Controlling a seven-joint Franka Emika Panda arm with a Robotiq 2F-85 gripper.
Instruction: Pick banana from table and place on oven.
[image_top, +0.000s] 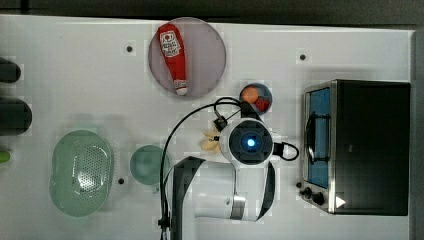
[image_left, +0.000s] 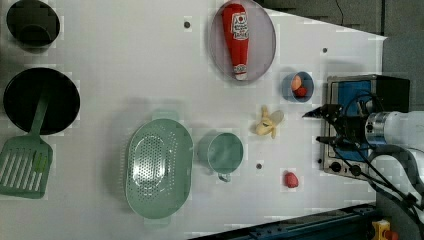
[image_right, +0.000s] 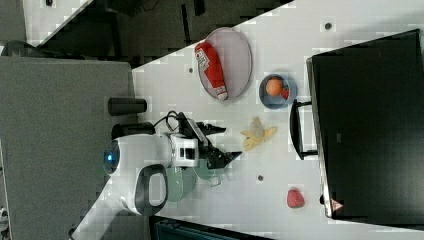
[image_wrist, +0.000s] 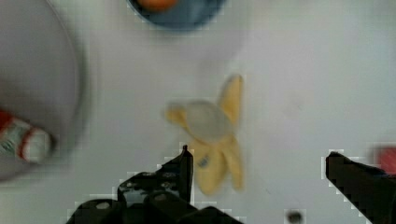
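While the gripper (image_wrist: 259, 161) hung with its jaws spread wide, the banana (image_wrist: 212, 135) lay on the table (image_wrist: 303, 84) just beyond them, untouched.

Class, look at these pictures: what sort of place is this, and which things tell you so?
Probably a robot lab's mock kitchen: a white table with screw holes, a toaster oven and a ketchup bottle on a plate.
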